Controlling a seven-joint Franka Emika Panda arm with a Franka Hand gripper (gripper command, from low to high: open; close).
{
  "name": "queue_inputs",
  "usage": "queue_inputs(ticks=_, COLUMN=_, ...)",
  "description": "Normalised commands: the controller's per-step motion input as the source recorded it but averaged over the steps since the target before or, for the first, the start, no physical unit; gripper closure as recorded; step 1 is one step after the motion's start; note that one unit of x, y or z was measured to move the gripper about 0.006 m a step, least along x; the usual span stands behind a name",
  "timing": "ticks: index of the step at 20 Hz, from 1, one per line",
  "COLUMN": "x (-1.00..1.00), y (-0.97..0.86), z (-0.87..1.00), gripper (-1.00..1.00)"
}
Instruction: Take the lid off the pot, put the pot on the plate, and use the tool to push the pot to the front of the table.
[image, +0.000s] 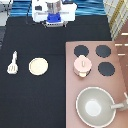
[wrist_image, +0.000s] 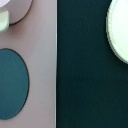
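One pincer (image: 54, 21) hangs at the exterior view's top, near twelve o'clock, above the far edge of the black desk (image: 30, 100); whether it stands wide or narrow I cannot tell. It holds nothing visible and touches none of the task's things.

From the pincer, the one pot (image: 82, 66) lies toward five o'clock, well apart, sitting on the pinkish stove counter (image: 72, 105) among the burners. Its one lid (image: 82, 63) is on top of it, knob up. The one plate (image: 38, 66) lies toward seven o'clock from the pincer, flat on the desk, bare. The one tool (image: 12, 63) lies just beyond the plate, toward eight o'clock from the pincer, near the plate at its nine o'clock side but not touching it, head down toward the exterior view's bottom.

Three black burners (image: 103, 51) show on the counter, with the pot between them. One large grey sink basin sits at the exterior view's bottom, at six o'clock from the pot.

The wrist view shows part of one burner (wrist_image: 11, 82), the counter (wrist_image: 42, 60), the desk (wrist_image: 82, 75) and the plate's edge (wrist_image: 120, 30).
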Motion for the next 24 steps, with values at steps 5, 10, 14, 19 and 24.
queue_inputs(ticks=5, x=0.38, y=0.58, z=0.52, gripper=-1.0)
queue_inputs(ticks=10, x=0.71, y=0.72, z=0.77, gripper=-1.0)
queue_inputs(ticks=14, x=0.84, y=0.65, z=0.68, gripper=-1.0)
queue_inputs(ticks=19, x=0.92, y=0.58, z=0.55, gripper=-1.0)
queue_inputs(ticks=24, x=0.95, y=0.59, z=0.13, gripper=-1.0)
